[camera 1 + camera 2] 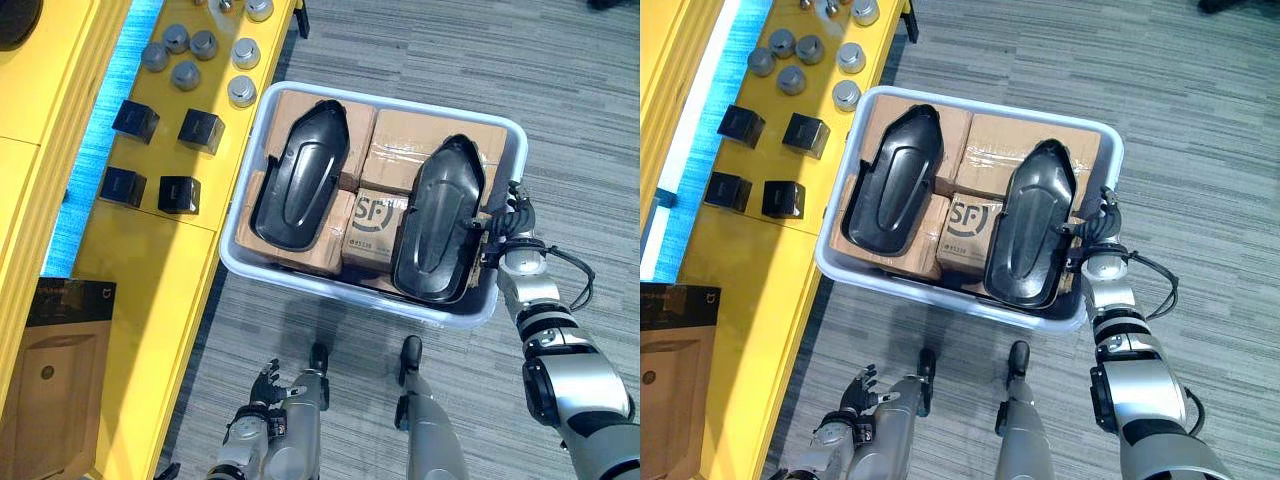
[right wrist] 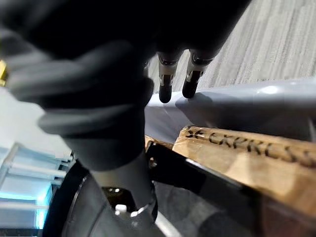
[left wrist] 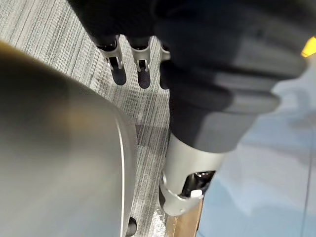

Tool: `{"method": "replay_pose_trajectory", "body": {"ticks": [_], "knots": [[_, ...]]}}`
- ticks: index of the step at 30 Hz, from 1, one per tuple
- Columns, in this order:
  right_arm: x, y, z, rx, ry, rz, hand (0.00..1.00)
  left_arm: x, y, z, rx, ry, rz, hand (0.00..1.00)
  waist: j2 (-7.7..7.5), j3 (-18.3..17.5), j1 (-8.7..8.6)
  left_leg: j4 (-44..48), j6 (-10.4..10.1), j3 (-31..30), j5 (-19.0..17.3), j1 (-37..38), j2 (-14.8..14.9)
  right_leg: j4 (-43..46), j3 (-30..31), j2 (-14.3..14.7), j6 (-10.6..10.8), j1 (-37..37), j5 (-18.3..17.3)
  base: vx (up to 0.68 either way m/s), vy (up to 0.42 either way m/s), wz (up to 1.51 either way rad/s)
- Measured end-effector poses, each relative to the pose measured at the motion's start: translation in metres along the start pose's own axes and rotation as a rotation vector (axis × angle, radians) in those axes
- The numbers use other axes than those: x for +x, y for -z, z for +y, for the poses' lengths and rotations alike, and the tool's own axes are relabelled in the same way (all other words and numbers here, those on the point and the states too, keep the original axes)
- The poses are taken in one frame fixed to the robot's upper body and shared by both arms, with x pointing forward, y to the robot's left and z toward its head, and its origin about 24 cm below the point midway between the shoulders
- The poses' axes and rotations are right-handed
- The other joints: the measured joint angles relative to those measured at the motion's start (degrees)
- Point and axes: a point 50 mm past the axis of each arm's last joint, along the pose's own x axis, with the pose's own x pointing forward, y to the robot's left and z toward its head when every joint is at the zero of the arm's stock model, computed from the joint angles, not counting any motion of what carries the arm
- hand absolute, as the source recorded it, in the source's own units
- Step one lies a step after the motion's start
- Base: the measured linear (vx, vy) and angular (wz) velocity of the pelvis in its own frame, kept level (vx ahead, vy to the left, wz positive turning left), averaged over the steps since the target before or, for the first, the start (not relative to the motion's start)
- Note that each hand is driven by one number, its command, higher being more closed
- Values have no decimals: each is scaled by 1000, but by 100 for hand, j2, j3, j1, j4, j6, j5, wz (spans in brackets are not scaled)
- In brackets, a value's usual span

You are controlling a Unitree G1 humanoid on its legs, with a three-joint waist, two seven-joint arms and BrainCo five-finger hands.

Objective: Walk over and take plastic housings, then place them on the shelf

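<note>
Black curved plastic housing [image 1: 440, 225] lay in the pale grey plastic bin [image 1: 350, 292]. The open, empty right hand [image 1: 512, 212] at the bin's rim should grip the right housing's edge firmly. Left hand [image 1: 266, 384] hung open.

Grey striped carpet [image 1: 420, 50] beside yellow shelf [image 1: 150, 280]

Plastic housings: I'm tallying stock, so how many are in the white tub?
2. The left housing lies on cardboard boxes in the tub's left half, the right housing in its right half; more could hide beneath.
</note>
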Motion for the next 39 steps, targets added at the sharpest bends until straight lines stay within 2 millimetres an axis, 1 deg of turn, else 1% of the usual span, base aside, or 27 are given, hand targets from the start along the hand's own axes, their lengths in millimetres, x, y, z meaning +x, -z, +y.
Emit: {"method": "replay_pose_trajectory", "body": {"ticks": [1, 3, 7, 10, 12, 15, 16, 17, 19, 20, 21, 22, 23, 24, 25, 28, 29, 30, 31, 32, 34, 36, 37, 39], "knots": [[1, -1, 1, -47, -14, 0, 100, 1, -1, 0, 2, -1, -1, 0, -3, 2, -4, 3, -2, -1, -6, -26, 4, 0, 5, 6, -7, -28, 16, -50, 6, -5], [1, -3, 6, -197, -36, -10, 100, 2, -3, 0, 1, -12, -2, 0, -13, 8, 18, -3, -2, 24, -5, -27, 19, 0, 66, 24, -17, -63, 47, -29, -3, -11], [3, -10, 10, -386, -47, -31, 100, 3, -3, 1, -11, -42, 3, 0, -28, 17, 19, -61, -6, 75, -2, 61, 60, -4, 131, 62, -39, -44, 73, -2, -11, -10], [2, -10, 19, -469, -59, -34, 100, 2, -3, 1, -12, -57, 2, 0, -51, 32, 11, -202, -17, 101, 7, 279, 76, -81, 148, 81, -50, 128, 80, 31, -17, -5], [0, -12, 24, -505, -63, -41, 100, 2, -6, -1, -23, -57, -14, 0, -75, 47, 3, -333, -39, 119, 50, 421, 72, -135, 149, 78, -58, 229, 87, 41, -7, 2], [-2, -13, 28, -520, -53, -37, 100, 0, -23, -6, -73, -52, -100, 0, -110, 68, -9, -525, -69, 114, 121, 605, 57, -224, 128, 72, -72, 375, 98, 44, -1, 5], [-3, -15, 27, -514, -43, -52, 100, -3, -33, -10, -114, -39, -153, 0, -111, 69, -27, -592, -74, 97, 138, 711, 50, -308, 105, 71, -80, 502, 105, 54, 5, 6], [-4, -15, 27, -507, -37, -61, 100, -5, -38, -11, -130, -33, -175, 0, -112, 70, -32, -618, -75, 93, 142, 769, 48, -330, 100, 71, -81, 553, 106, 63, 11, 7], [-8, -19, 25, -469, -3, -91, 100, -12, -55, -16, -187, -10, -260, 0, -112, 67, -72, -709, -77, 70, 162, 917, 35, -411, 65, 65, -81, 727, 106, 40, 17, 12], [-11, -25, 23, -427, 40, -135, 100, -21, -73, -18, -237, 1, -353, 0, -115, 44, -154, -777, -69, 16, 180, 986, 13, -436, 0, 50, -80, 810, 106, 33, 24, 19], [-13, -27, 22, -413, 58, -149, 100, -25, -82, -19, -254, 8, -395, 0, -123, 19, -166, -807, -73, 5, 198, 1002, 0, -464, -20, 39, -80, 837, 106, 36, 25, 18], [-18, -28, 20, -383, 87, -173, 100, -34, -101, -21, -278, 25, -483, 0, -165, -23, -166, -871, -70, 3, 225, 1067, -24, -545, -28, 21, -77, 914, 108, 38, 13, 10], [-24, -28, 21, -349, 110, -196, 100, -47, -122, -22, -297, 38, -586, 0, -211, -97, -164, -942, -74, -2, 245, 1153, -30, -594, -41, 19, -77, 994, 108, 44, 7, 7], [-28, -26, 24, -339, 120, -204, 100, -53, -130, -22, -295, 42, -633, 0, -233, -148, -166, -979, -75, -3, 256, 1207, -32, -618, -46, 18, -77, 1043, 108, 54, 2, 6], [-36, -22, 30, -329, 127, -215, 100, -62, -144, -23, -286, 47, -709, 0, -258, -313, -168, -1054, -82, -12, 279, 1297, -35, -672, -51, 17, -77, 1126, 107, 49, 0, 3], [-51, -17, 44, -302, 121, -236, 100, -71, -164, -32, -263, 74, -804, 0, -282, -717, -182, -1203, -81, -37, 336, 1475, -57, -788, -65, 3, -77, 1303, 107, 71, -2, 4], [-52, -16, 45, -299, 120, -237, 100, -72, -166, -35, -261, 86, -810, 0, -291, -776, -184, -1241, -87, -45, 374, 1507, -66, -800, -74, -5, -77, 1331, 107, 43, -7, 10], [-55, -16, 48, -302, 113, -250, 100, -74, -172, -42, -257, 117, -831, 0, -311, -880, -186, -1360, -92, -64, 429, 1590, -77, -801, -80, -14, -77, 1367, 107, 20, -12, 13], [-58, -20, 51, -294, 110, -270, 100, -78, -177, -51, -251, 156, -849, 0, -323, -935, -217, -1445, -95, -105, 463, 1662, -84, -807, -97, -18, -78, 1418, 107, 5, -12, 14], [-60, -22, 52, -283, 108, -280, 100, -80, -178, -54, -249, 176, -855, 0, -329, -969, -237, -1488, -99, -130, 478, 1693, -85, -810, -111, -18, -78, 1439, 107, -20, -13, 15], [-70, -31, 63, -270, 97, -334, 100, -83, -182, -68, -250, 256, -857, 0, -404, -1113, -309, -1649, -107, -142, 570, 1826, -90, -817, -168, -25, -80, 1522, 106, -29, -18, 9], [-76, -37, 68, -251, 88, -366, 100, -86, -185, -77, -249, 305, -860, 0, -452, -1235, -311, -1707, -109, -140, 578, 1853, -94, -830, -161, -29, -81, 1520, 105, -42, -13, -1], [-82, -42, 73, -230, 80, -398, 100, -87, -188, -83, -246, 339, -865, 0, -501, -1339, -308, -1738, -111, -140, 580, 1874, -96, -860, -157, -29, -81, 1535, 104, -59, -12, -1], [-90, -46, 80, -207, 64, -419, 100, -85, -189, -86, -238, 352, -861, 0, -550, -1438, -315, -1799, -126, -140, 600, 1941, -93, -893, -154, -23, -82, 1589, 105, -44, -13, 0]]}}
